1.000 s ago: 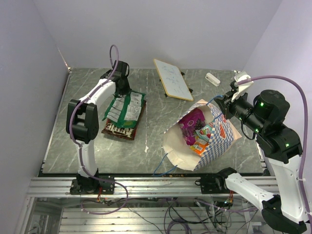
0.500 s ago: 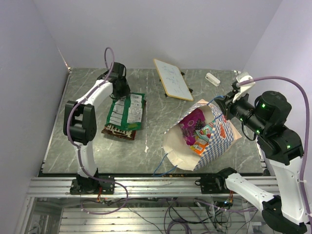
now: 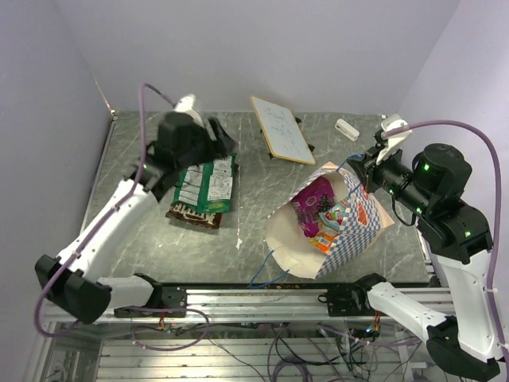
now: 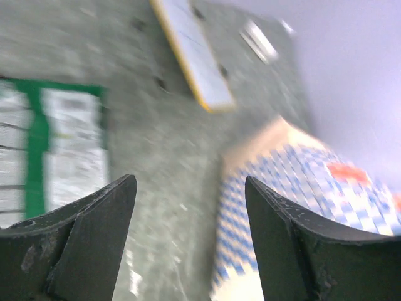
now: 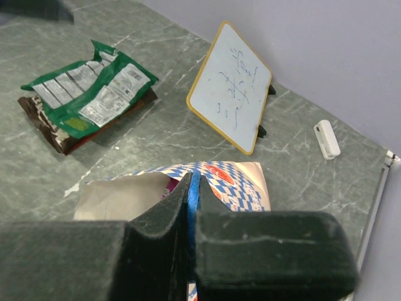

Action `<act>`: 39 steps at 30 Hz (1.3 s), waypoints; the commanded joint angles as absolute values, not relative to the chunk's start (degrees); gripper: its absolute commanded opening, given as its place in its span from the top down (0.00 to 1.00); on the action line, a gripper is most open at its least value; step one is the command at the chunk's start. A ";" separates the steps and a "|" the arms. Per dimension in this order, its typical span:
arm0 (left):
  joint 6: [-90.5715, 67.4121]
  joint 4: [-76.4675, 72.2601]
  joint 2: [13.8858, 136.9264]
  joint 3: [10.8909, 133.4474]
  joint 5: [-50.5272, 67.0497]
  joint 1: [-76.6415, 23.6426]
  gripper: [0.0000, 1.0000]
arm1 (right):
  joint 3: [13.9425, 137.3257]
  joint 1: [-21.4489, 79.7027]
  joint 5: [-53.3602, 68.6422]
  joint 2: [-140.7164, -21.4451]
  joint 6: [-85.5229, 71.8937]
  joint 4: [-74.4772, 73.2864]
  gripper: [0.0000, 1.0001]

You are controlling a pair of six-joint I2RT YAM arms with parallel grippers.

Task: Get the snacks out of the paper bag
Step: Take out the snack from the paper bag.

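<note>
Left end effector (image 4: 189, 183), marbled table (image 3: 254, 208), lilac walls (image 3: 278, 48)

The top view looks down from above the near edge on the whole counter (image 3: 246, 191). The left wrist view, blurred, faces right from the far-left part. The right wrist view, close over the bag (image 5: 238, 188), faces the far-left corner. All share bag, board (image 5: 230, 84) and packet (image 5: 94, 88).

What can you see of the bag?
The bag is paper, blue-and-white checkered outside with an orange-red logo, plain cream inside. It lies tilted on the table, mouth open, snacks showing within. The right gripper is shut on one blue cord handle; the other handle lies on the table.
</note>
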State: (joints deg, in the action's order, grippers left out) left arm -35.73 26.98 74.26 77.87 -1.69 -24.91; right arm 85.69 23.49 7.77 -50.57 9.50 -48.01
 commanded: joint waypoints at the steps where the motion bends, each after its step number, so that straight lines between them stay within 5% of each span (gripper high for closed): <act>1: -41.49 15.46 69.59 67.79 1.92 -38.90 0.23 | 85.86 23.56 8.07 -49.26 3.40 -42.73 1.00; 10: -41.34 -3.39 69.43 54.52 -11.32 -68.11 0.32 | 86.68 23.55 0.88 -50.26 -3.67 -42.83 1.00; 23: -49.87 -8.48 93.36 61.95 -38.60 -78.71 0.40 | 93.38 23.60 -3.35 -53.05 -12.37 -47.93 1.00; 32: -60.79 5.20 107.53 76.24 -49.50 -79.01 0.17 | 91.27 23.56 -0.67 -51.24 -10.23 -46.83 1.00; 39: -67.86 13.01 114.63 81.46 -54.75 -78.04 0.10 | 94.33 23.58 0.59 -51.99 -5.73 -49.29 1.00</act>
